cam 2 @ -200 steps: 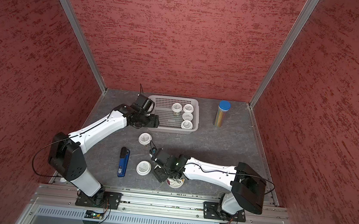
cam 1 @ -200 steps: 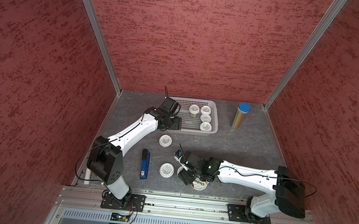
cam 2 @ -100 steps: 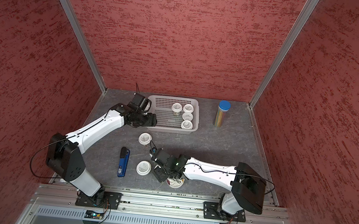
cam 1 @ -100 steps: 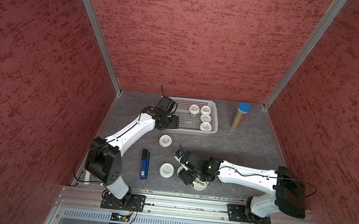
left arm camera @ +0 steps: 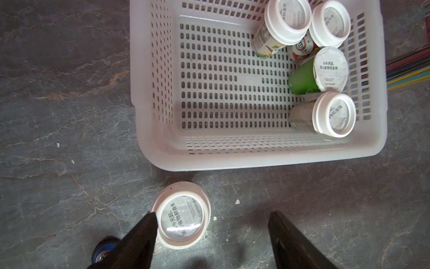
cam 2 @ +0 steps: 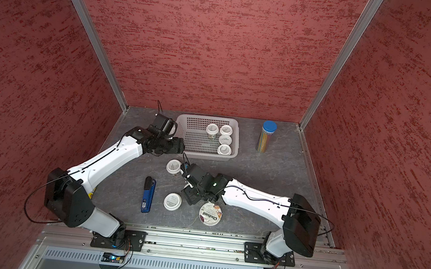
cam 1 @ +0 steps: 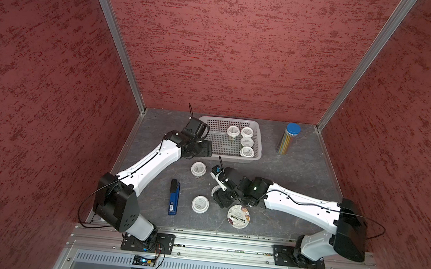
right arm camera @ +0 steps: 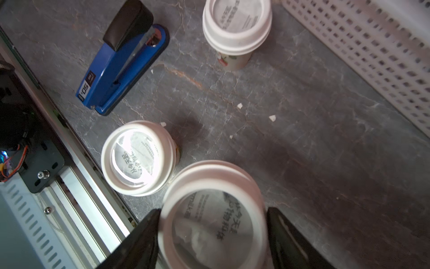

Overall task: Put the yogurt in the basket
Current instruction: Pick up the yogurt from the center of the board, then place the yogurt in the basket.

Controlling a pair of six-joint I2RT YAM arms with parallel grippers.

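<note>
Right hand (right arm camera: pixel 213 213) tight around round white-lidded yogurt cup (right arm camera: pixel 213 230); left hand (left arm camera: pixel 213 215) spread, empty, near perforated plastic basket (left arm camera: pixel 256 160).

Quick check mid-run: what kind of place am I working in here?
Probably a robot test booth, not a kitchen: red textured wall panels in aluminium framing, both arms bolted to a front rail, props on a grey tabletop.
</note>
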